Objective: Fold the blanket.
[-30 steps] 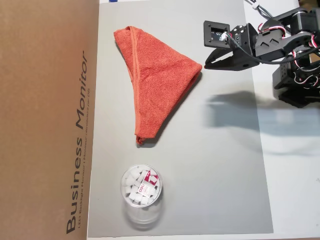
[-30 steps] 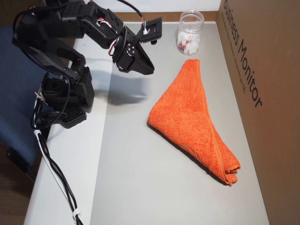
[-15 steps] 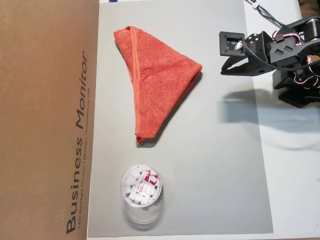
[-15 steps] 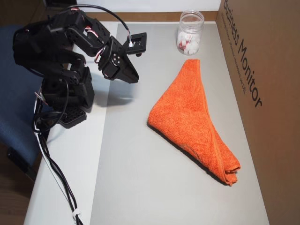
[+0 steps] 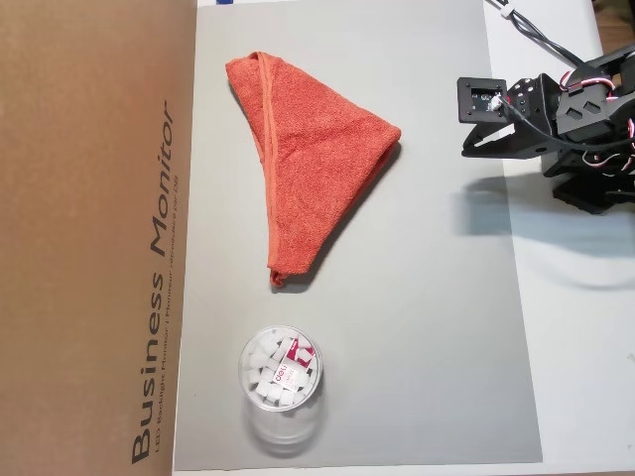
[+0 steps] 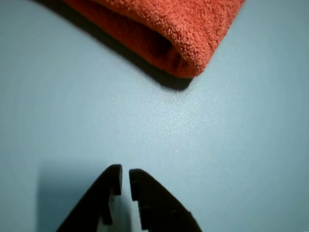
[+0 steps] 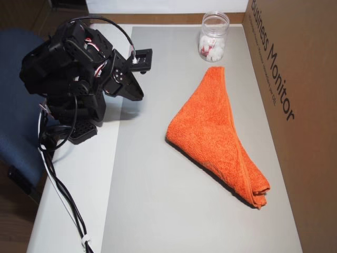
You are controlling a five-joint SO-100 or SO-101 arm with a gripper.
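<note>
Wrist view: tool [image 6: 125, 180] empty, jaws nearly shut with a thin gap | blanket [image 5: 303, 159] folded into a triangle on grey desk mat [image 5: 427, 327], well apart from tool | its blunt corner points at tool, long axis runs toward jar [image 5: 281, 375] | fold looks done

The gripper [image 6: 124, 180] hung empty, its jaws nearly together, clear of the blanket [image 6: 164, 24], the arm [image 7: 79, 58] folded back.

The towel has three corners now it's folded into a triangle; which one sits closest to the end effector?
The blunt corner of the blanket, pointing toward the end effector; the other two lie along the cardboard box.
</note>
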